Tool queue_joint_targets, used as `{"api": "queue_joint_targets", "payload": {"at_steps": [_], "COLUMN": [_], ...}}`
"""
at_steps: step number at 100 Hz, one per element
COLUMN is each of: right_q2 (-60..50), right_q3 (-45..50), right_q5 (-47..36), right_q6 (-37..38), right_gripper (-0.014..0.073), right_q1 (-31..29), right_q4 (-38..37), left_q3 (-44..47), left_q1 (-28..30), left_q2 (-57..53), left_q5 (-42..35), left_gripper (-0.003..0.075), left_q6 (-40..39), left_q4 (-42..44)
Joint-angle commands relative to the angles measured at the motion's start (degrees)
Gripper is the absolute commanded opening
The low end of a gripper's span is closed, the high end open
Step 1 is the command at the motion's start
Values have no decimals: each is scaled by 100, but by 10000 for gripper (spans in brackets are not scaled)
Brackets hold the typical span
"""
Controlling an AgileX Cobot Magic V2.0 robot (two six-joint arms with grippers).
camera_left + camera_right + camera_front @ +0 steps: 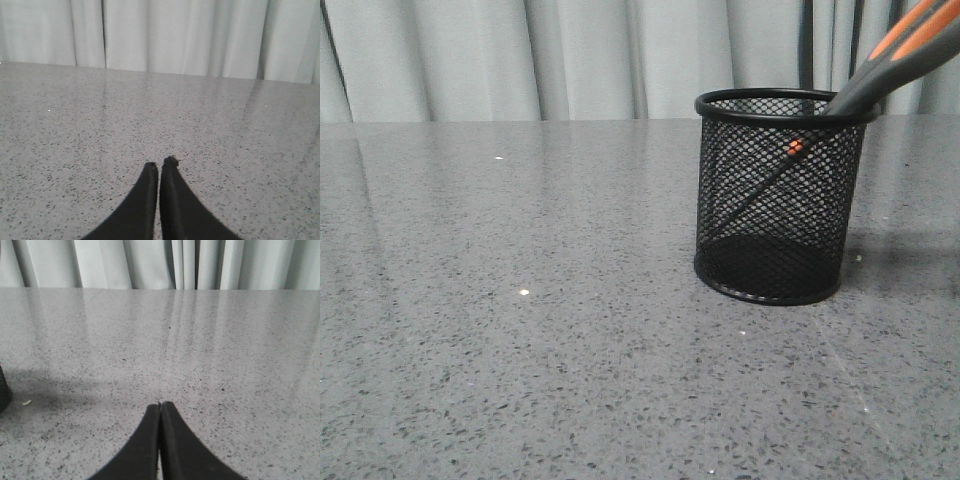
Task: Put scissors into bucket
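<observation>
1 pair of scissors [880, 65] already sits in the wire-mesh bucket [775, 200], blades down, long axis tilted, handles leaning over the bucket's right rim. Left gripper [160, 167] and right gripper [160, 405] both clenched, empty, over bare table [520, 350]. Bucket's base edge shows in the right wrist view but not the left, so right arm is likely nearer. Task looks done.

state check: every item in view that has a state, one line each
scissors: in the bucket, blades down, leaning on the rim, handles sticking out
bucket: upright on the table, holding the scissors
left claw: shut, holding nothing, over bare table
right claw: shut, holding nothing, over bare table
</observation>
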Motion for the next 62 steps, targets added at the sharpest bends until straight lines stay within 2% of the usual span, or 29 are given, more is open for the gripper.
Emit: {"api": "queue_joint_targets", "payload": {"at_steps": [1, 12, 62], "right_q2": [-138, -138, -138], "right_q3": [26, 26, 26], "right_q5": [-241, 27, 46], "right_q6": [-5, -5, -5], "right_gripper": [-52, -52, -52], "right_q1": [-30, -30, -30], "right_q4": [-165, -280, -280], "left_q3": [234, 234, 234], "left_q1": [7, 7, 7], "left_q2": [-148, -148, -148], "left_q5": [-435, -435, -435], "left_gripper": [-20, -20, -20], "left_q6": [-2, -2, -2], "left_q4": [-45, -45, -45]}}
